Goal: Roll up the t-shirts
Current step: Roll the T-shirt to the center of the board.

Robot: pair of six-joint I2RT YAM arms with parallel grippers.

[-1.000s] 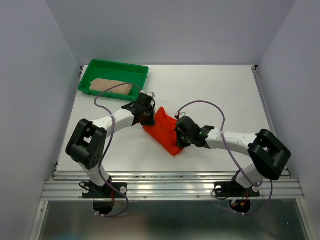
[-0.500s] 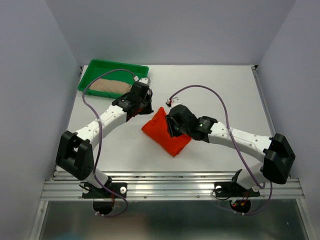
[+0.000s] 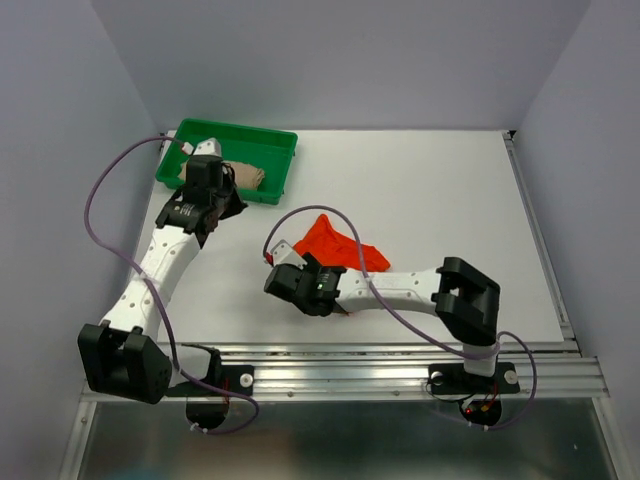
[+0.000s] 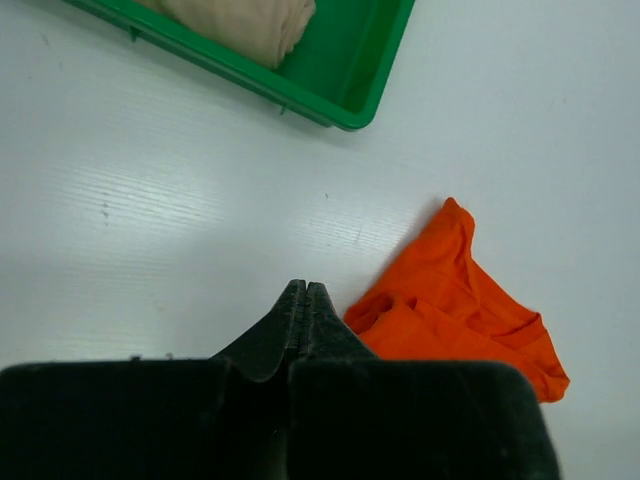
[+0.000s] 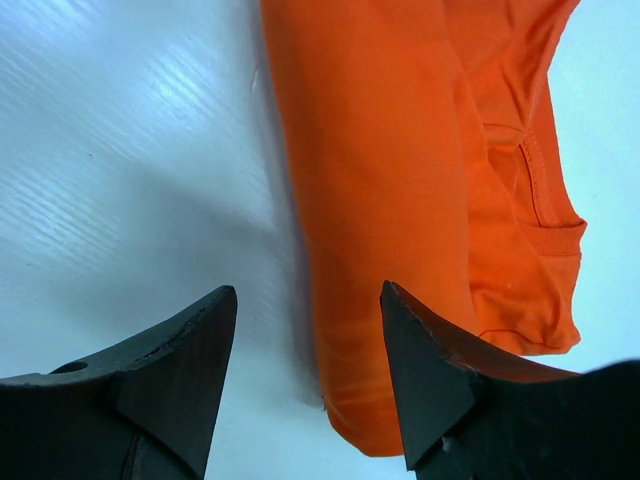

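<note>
The orange-red t-shirt (image 3: 343, 250) lies bunched in a loose fold on the white table; it also shows in the left wrist view (image 4: 452, 312) and in the right wrist view (image 5: 400, 170). My right gripper (image 3: 295, 288) hovers at its near-left end, open, with the fold's edge below the gap between its fingers (image 5: 307, 293) and nothing held. The beige t-shirt (image 3: 245, 176) lies rolled in the green tray (image 3: 262, 142). My left gripper (image 3: 226, 203) is shut and empty (image 4: 304, 286), over bare table between the tray and the orange shirt.
The green tray (image 4: 352, 84) with the beige shirt (image 4: 252, 24) sits at the table's far left corner. Grey walls close in the left, right and far sides. A metal rail (image 3: 340, 372) runs along the near edge.
My right gripper opened, let go of the orange shirt and swung left and nearer. My left arm pulled away from the shirt toward the tray. The shirt spread to the right.
</note>
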